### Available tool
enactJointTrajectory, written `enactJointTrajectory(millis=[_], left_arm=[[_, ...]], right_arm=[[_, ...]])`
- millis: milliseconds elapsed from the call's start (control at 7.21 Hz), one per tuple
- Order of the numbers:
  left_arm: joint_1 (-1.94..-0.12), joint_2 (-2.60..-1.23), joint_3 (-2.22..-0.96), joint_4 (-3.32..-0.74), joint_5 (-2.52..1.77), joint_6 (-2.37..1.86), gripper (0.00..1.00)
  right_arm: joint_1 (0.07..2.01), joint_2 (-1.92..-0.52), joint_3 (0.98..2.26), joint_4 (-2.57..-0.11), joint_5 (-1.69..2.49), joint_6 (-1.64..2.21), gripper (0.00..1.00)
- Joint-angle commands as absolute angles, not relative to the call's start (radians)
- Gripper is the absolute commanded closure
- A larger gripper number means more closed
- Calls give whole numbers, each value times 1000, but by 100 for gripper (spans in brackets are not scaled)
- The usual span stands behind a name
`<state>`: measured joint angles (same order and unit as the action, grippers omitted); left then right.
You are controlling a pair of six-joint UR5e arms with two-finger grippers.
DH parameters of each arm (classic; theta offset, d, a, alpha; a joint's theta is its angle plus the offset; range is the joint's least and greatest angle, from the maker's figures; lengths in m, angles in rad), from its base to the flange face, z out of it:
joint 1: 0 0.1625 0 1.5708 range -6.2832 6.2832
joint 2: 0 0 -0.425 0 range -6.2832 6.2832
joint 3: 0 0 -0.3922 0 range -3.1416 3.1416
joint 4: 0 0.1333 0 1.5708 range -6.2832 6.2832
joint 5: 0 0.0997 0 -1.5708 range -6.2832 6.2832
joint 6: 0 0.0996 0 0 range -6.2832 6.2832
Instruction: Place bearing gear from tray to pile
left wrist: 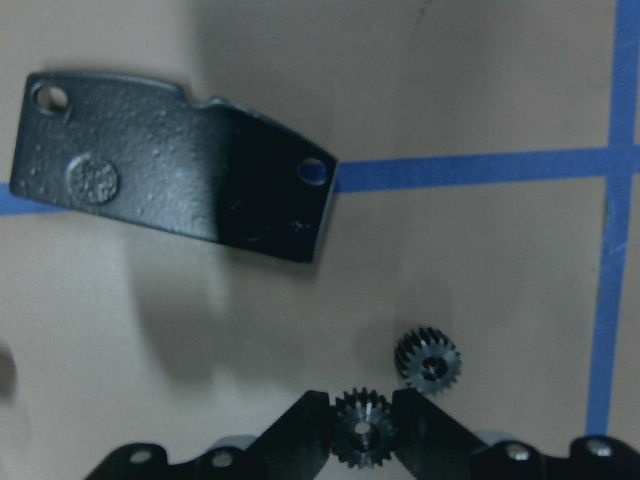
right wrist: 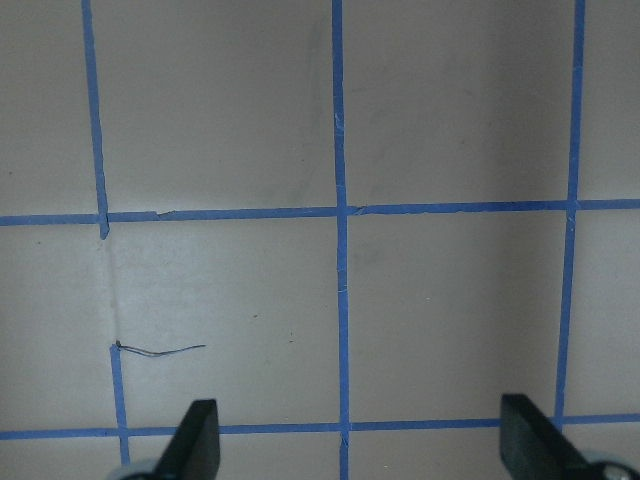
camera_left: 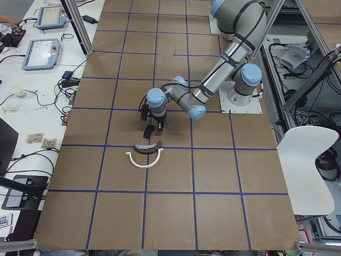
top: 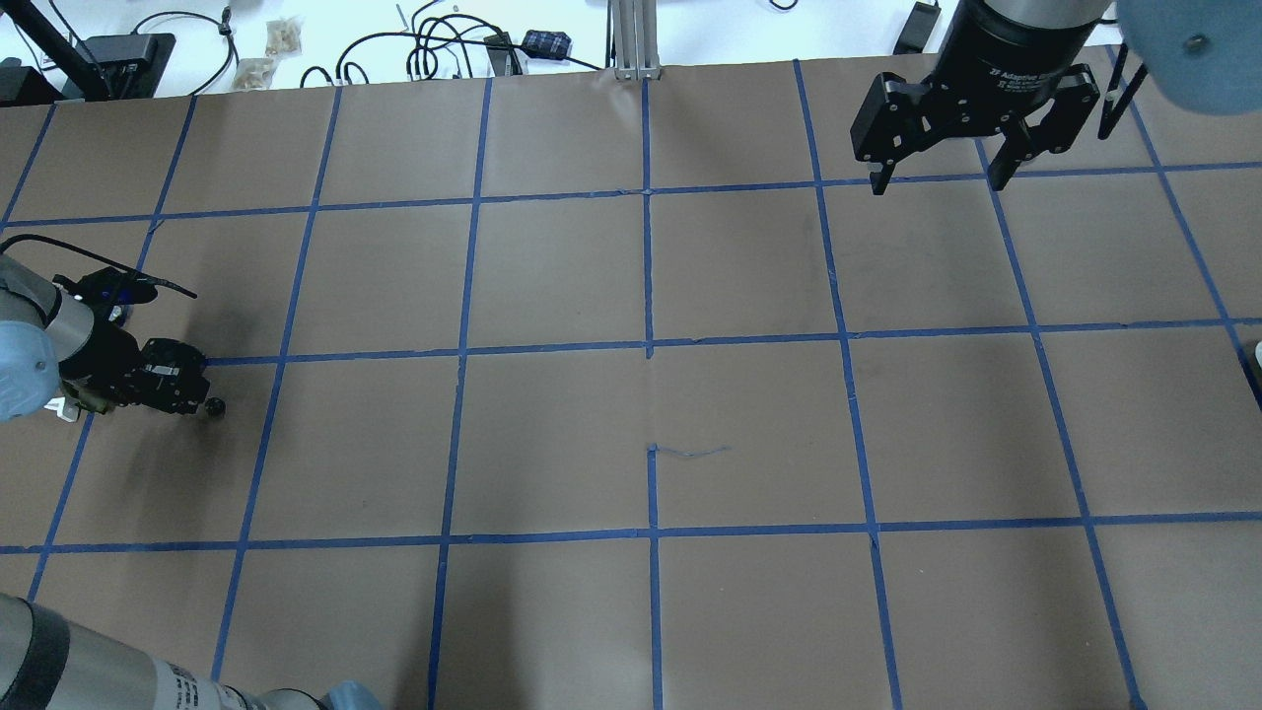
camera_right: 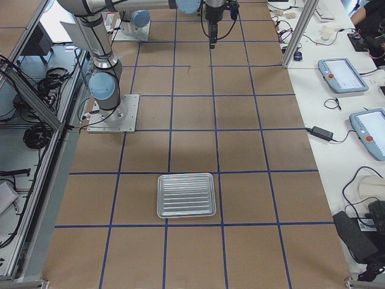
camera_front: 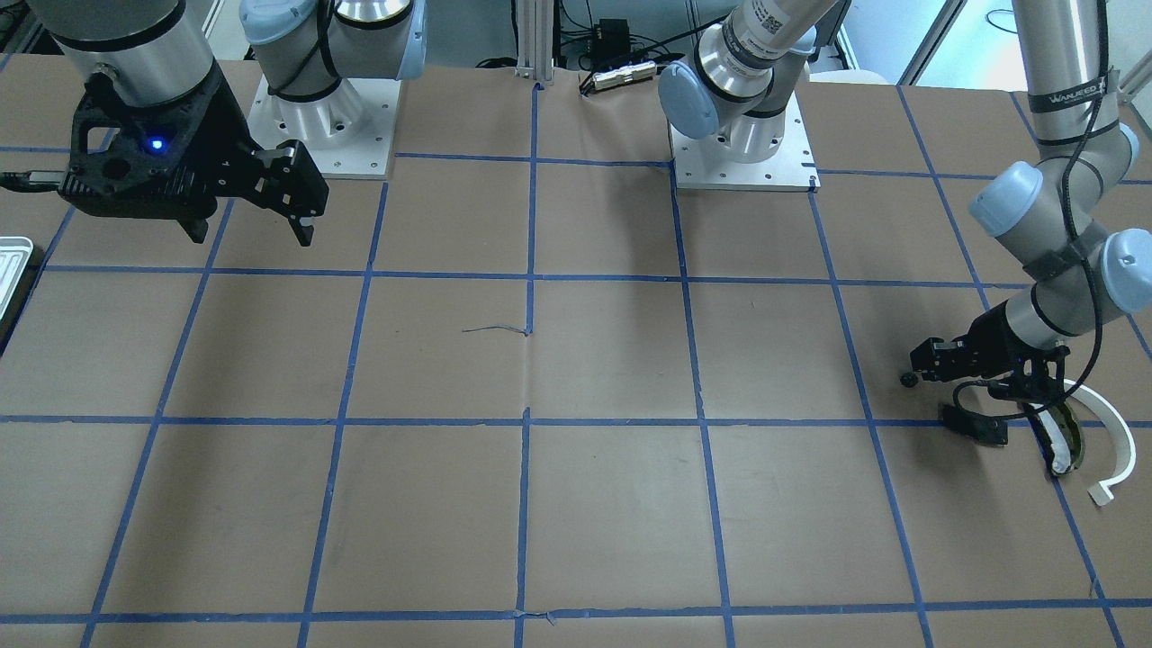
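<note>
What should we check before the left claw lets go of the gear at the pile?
1. Bearing gear seated between the left claw fingers: ok.
2. Claw at the pile, with the black plate and white arc close by: ok.
3. Drop spot free: not ok, a second gear lies just past the fingertips.
4. Held gear's height above the table: low.
5. Right claw open and far across the table: ok.
</note>
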<state>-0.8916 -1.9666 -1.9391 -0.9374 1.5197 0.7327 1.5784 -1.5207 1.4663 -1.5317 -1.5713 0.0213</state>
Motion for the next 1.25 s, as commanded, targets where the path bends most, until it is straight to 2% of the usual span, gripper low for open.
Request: enactJointTrajectory(millis=[0, 139, 277, 555, 694, 971, 1110], left_arm=[[-893, -1979, -1937, -923, 1486, 736, 79], [-890, -1970, -1936, -922, 1488, 736, 26], [-890, -1950, -1934, -923, 1496, 739, 20], [-908, -1907, -1922, -942, 1500, 732, 20], [-940, -1861, -1872, -1036, 1514, 721, 20], [-1142, -1757, -1708, -1324, 1522, 460, 18], [-1254, -1711, -1701, -1336, 1532, 311, 11]], right_arm=[[1578, -1522, 1466, -1540, -1571, 21, 0], [1578, -1522, 1470, -1542, -1569, 21, 0], [1578, -1522, 1470, -1542, -1569, 21, 0], [1578, -1522, 1471, -1542, -1569, 21, 0], [1578, -1522, 1471, -1542, -1568, 20, 0], [1578, -1522, 1471, -1542, -1569, 18, 0], [1578, -1522, 1471, -1542, -1568, 17, 0]])
